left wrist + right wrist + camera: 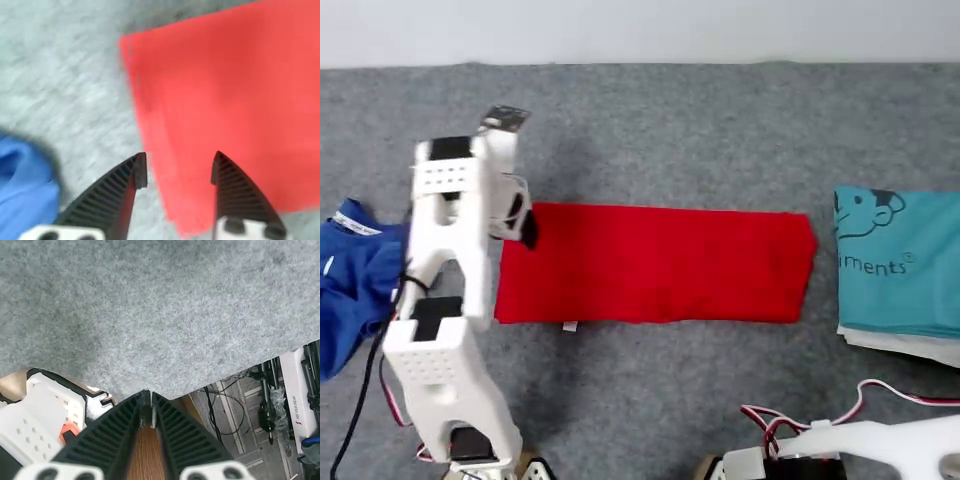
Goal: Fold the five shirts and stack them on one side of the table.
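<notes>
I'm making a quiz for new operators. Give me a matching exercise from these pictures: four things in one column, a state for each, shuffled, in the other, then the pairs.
Things:
1. red shirt
2. blue shirt
3. teal shirt
4. right gripper

States:
a. shut, holding nothing
b. crumpled in a heap
c. lying flat, folded into a long strip
d. folded, printed design facing up

Pairs: 1-c; 2-b; 3-d; 4-a

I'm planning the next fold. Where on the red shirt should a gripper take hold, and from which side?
Probably a corner of the short end nearest the blue shirt, coming from that end. The red shirt lies flat as a long strip, so only its edges offer a lip. The open left gripper sits at that end, straddling the edge.
</notes>
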You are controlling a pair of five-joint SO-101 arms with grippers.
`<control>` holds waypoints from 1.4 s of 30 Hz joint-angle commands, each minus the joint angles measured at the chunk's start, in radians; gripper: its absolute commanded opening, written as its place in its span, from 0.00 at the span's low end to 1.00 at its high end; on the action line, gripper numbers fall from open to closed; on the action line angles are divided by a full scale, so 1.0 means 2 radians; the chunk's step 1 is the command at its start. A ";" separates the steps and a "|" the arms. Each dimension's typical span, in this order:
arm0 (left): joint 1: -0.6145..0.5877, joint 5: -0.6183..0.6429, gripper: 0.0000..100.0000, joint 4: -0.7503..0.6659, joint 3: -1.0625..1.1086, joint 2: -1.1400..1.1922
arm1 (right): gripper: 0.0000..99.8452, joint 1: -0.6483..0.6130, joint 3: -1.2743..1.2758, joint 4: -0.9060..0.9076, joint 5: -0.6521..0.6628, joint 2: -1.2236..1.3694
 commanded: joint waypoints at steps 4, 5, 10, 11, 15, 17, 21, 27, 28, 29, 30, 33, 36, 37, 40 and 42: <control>-0.008 0.005 0.22 -0.028 -0.002 0.026 | 0.02 0.004 -0.005 0.020 0.003 -0.013; -0.013 0.005 0.22 -0.028 -0.002 0.028 | 0.02 0.004 -0.005 0.020 0.003 -0.013; -0.026 0.002 0.22 -0.027 -0.002 0.031 | 0.02 0.001 -0.005 0.020 0.003 -0.013; -0.025 0.002 0.22 -0.027 -0.002 0.033 | 0.02 0.001 -0.005 0.020 0.003 -0.013; -0.026 0.002 0.22 -0.028 -0.001 0.044 | 0.02 0.000 -0.005 0.019 0.003 -0.013; -0.026 0.002 0.22 -0.027 -0.001 0.055 | 0.02 0.000 -0.005 0.019 0.003 -0.013; -0.025 0.002 0.22 -0.028 -0.001 0.081 | 0.02 0.000 -0.005 0.010 0.004 -0.013; -0.023 0.002 0.20 -0.029 -0.012 0.097 | 0.02 0.000 -0.005 0.006 0.004 -0.013; -0.021 0.002 0.18 -0.030 -0.013 0.101 | 0.02 0.000 -0.005 0.006 0.004 -0.013; -0.018 0.001 0.15 -0.030 -0.016 0.108 | 0.02 0.000 -0.005 0.006 0.004 -0.013; -0.015 -0.005 0.13 -0.028 -0.020 0.116 | 0.02 0.000 -0.005 0.006 0.004 -0.013; -0.015 -0.031 0.01 -0.018 -0.032 0.127 | 0.02 0.003 -0.005 0.006 0.004 -0.013; -0.020 -0.038 0.01 -0.004 -0.047 0.130 | 0.02 0.003 -0.005 0.006 0.004 -0.013; -0.026 -0.038 0.01 -0.003 -0.051 0.127 | 0.02 0.003 -0.005 0.006 0.004 -0.013; -0.054 -0.045 0.01 0.005 -0.089 0.127 | 0.02 0.003 -0.005 0.006 0.004 -0.013; -0.074 -0.068 0.01 0.008 -0.123 0.131 | 0.02 0.003 -0.005 0.006 0.004 -0.013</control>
